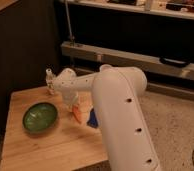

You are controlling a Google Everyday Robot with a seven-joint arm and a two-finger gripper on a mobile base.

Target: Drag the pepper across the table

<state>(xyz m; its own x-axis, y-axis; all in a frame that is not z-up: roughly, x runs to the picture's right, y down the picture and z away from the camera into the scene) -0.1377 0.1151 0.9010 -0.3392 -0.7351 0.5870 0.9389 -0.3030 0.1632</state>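
Camera view: tool [76,106] closed, low over pepper [78,114] on tabletop [50,147]; drag may lose the pepper sideways or shove blue block [92,119] just beside

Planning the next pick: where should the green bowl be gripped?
Probably pinch the green bowl by its rim from above, on the side facing the end effector, which sits at the pepper; the bowl stands upright, its rim exposed.

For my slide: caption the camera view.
Gripper, shut, at the pepper on the table, between bowl and blue block.
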